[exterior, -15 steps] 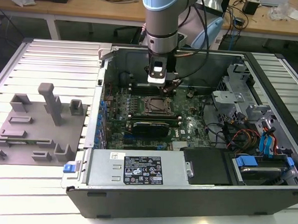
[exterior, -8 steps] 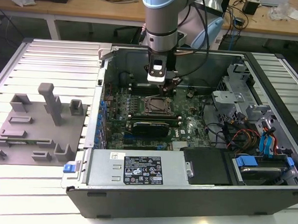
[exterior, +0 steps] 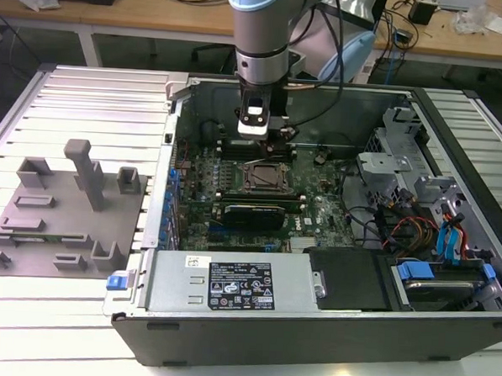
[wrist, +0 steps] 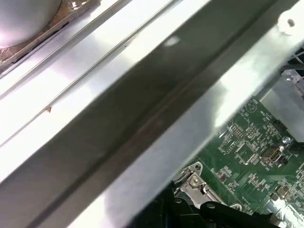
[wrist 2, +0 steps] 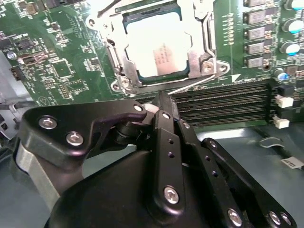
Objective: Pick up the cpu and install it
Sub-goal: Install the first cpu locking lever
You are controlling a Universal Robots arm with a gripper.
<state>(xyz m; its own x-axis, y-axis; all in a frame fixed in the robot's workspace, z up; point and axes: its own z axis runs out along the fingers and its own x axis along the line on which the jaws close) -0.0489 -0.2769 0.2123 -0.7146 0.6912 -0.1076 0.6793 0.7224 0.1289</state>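
Note:
The cpu (wrist 2: 159, 52) lies flat in the motherboard socket (wrist 2: 118, 66), its silvery-white top facing up inside the metal frame. My gripper (wrist 2: 164, 102) hangs just beside the socket, over the memory slots (wrist 2: 223, 102), fingers pressed together with nothing between them. Its tips are close to the thin wire lever (wrist 2: 190, 85) along the socket's edge. In the exterior view my gripper (exterior: 274, 143) stands inside the open computer case, right behind the socket (exterior: 264, 179).
A grey plastic tray (exterior: 64, 220) with upright posts sits on the exterior view's left, outside the case. The power supply (exterior: 229, 284) lines the case's front, and drive bays with cables (exterior: 418, 214) fill the right. The case wall (wrist: 142, 109) runs close to my wrist.

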